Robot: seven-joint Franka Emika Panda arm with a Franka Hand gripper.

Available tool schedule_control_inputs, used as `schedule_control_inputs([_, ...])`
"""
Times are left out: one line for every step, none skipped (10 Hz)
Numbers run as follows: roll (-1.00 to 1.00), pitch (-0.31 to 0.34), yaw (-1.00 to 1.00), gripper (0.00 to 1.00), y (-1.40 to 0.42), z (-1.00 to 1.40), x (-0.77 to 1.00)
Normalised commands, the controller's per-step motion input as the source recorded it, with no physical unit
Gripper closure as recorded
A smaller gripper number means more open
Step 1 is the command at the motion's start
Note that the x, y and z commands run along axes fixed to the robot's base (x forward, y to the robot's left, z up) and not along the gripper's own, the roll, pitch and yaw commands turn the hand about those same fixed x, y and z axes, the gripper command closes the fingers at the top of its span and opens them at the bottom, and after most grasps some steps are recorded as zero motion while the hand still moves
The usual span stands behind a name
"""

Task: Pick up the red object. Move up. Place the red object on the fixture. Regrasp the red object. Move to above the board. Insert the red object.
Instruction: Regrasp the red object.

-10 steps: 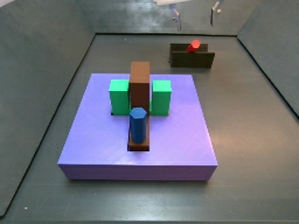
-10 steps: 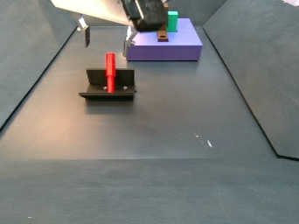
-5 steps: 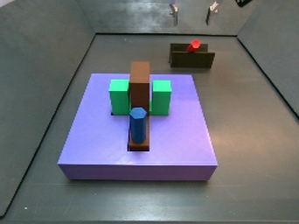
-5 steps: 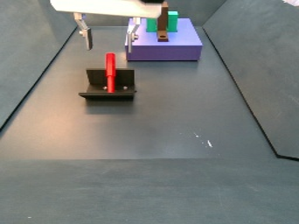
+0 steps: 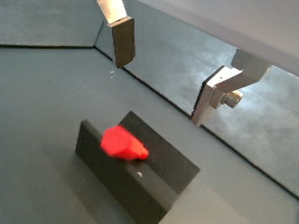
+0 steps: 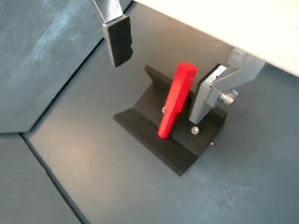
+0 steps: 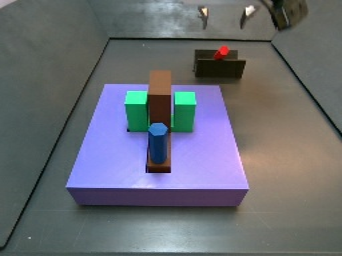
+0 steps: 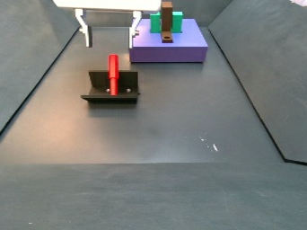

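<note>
The small bright red peg, the red object (image 8: 114, 74), leans in the fixture (image 8: 110, 90), the small dark olive-brown holder with a raised back wall, which sits on the dark grey floor (image 8: 168, 153) well apart from the board (image 8: 170, 47). A side view shows the peg's full length leaning against that back wall; in a side view (image 7: 222, 52) only its red top shows above the fixture (image 7: 219, 67), near the far right corner of the floor (image 7: 287, 140).

The gripper (image 8: 107, 30) hangs above the fixture with its 2 fingers spread wide and nothing between them. In a side view (image 7: 223, 13) the fingers and a dark part of the arm reach into the picture's upper edge. In both wrist views the silver fingers (image 6: 118, 39) with dark pads stand on either side of the red object (image 6: 177, 99), clear of it; a wrist view (image 5: 122, 144) shows the peg nearly end-on over the fixture (image 5: 135, 171), with the fingers (image 5: 124, 39) apart.

The large flat lavender-purple square slab (image 7: 160, 150) carries 2 green blocks (image 7: 136, 110), a long brown bar (image 7: 160, 110) between them, and a blue upright peg (image 7: 158, 143) at the bar's near end.
</note>
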Motion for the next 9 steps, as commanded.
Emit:
schedule_control_inputs([0.35, -0.046, 0.00, 0.00, -0.43, -0.08, 0.00])
schedule_control_inputs([0.07, 0.000, 0.00, 0.00, -0.09, -0.01, 0.00])
schedule_control_inputs([-0.06, 0.000, 0.00, 0.00, 0.05, 0.00, 0.00])
schedule_control_inputs([0.06, -0.080, 0.17, 0.00, 0.00, -0.12, 0.00])
schedule_control_inputs([0.33, -0.554, 0.38, 0.00, -0.06, -0.50, 0.20])
schedule_control_inputs([0.38, -0.537, 0.44, 0.00, 0.00, -0.41, 0.17])
schedule_control_inputs([0.65, -0.251, 0.35, 0.00, -0.07, -0.48, 0.29])
schedule_control_inputs([0.78, -0.023, 0.25, 0.00, -0.12, -0.44, 0.28])
schedule_control_inputs([0.76, 0.020, 0.14, 0.00, -0.17, -0.46, 0.21])
